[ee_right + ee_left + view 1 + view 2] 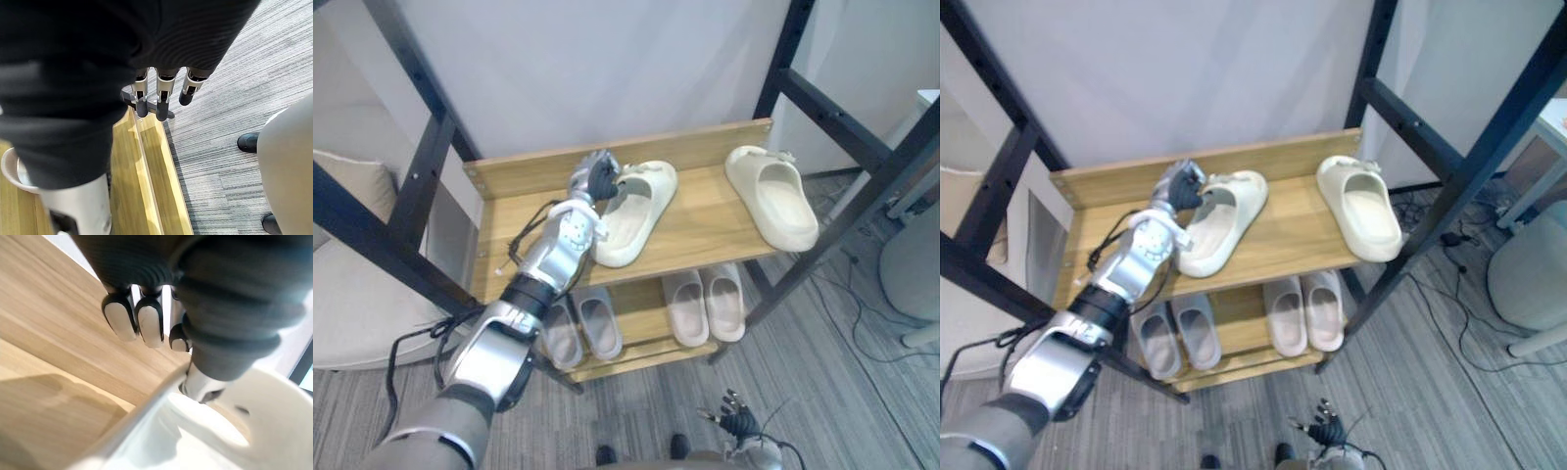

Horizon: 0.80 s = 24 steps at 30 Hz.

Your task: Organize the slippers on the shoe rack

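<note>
Left hand [595, 178], fingers curled, apparently pinching the rim of the skewed cream slipper [641, 208]; its mate [771, 196] lies well apart, rightward.

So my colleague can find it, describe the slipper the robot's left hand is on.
On the wooden shoe rack, the top shelf carries two cream slippers. It is the left slipper, lying slanted, with the left hand gripping its rim; the right slipper lies apart, untouched.

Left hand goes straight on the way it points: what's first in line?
Likely the raised wooden back rail of the top shelf, close beyond the left hand, which is at the cream foam slipper. Depth is unclear.
</note>
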Tool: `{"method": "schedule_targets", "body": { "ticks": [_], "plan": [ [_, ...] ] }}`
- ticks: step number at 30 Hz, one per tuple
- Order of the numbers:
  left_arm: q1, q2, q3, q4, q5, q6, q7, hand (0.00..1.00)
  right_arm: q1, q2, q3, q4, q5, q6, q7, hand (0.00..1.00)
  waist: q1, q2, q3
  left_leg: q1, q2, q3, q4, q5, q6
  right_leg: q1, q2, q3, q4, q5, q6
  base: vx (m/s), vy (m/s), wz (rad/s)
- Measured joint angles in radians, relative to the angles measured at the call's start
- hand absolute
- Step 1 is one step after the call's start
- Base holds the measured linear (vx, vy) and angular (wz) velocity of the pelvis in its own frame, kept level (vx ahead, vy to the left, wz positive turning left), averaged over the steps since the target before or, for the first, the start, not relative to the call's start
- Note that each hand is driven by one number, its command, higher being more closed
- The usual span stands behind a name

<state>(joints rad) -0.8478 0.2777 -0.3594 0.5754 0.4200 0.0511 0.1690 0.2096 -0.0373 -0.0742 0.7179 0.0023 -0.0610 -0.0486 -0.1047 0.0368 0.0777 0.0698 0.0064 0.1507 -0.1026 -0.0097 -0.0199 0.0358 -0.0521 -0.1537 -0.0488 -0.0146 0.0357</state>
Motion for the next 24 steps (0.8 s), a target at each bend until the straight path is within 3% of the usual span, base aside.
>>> {"method": "schedule_targets", "body": {
  "ticks": [7,14,24],
  "plan": [
    [-0.006,-0.029,-0.026,-0.008,-0.061,-0.001,-0.001,1.00,-0.007,-0.001,0.000,0.006,0.000,0.002,0.000,0.00,0.000,0.001,0.000,-0.001,-0.003,-0.009,0.000,0.001,0.001,0.001,-0.006,0.000,0.001,0.000,0.000,0.00,0.000,0.01],
    [-0.068,-0.112,-0.077,-0.017,-0.104,-0.001,0.003,1.00,-0.007,-0.002,-0.001,0.005,0.004,0.002,0.000,0.00,-0.003,0.003,0.000,-0.009,-0.007,-0.022,0.000,0.001,0.002,-0.002,-0.009,0.001,0.001,0.000,0.000,0.00,0.001,0.03],
    [-0.095,-0.165,-0.091,0.041,-0.120,0.001,0.005,1.00,-0.007,-0.003,-0.036,0.002,0.010,0.003,0.000,0.00,-0.005,0.023,0.007,-0.007,-0.003,-0.019,0.000,0.001,0.002,-0.007,-0.007,0.006,0.010,-0.001,0.001,-0.01,-0.002,-0.01]
  ]
}}
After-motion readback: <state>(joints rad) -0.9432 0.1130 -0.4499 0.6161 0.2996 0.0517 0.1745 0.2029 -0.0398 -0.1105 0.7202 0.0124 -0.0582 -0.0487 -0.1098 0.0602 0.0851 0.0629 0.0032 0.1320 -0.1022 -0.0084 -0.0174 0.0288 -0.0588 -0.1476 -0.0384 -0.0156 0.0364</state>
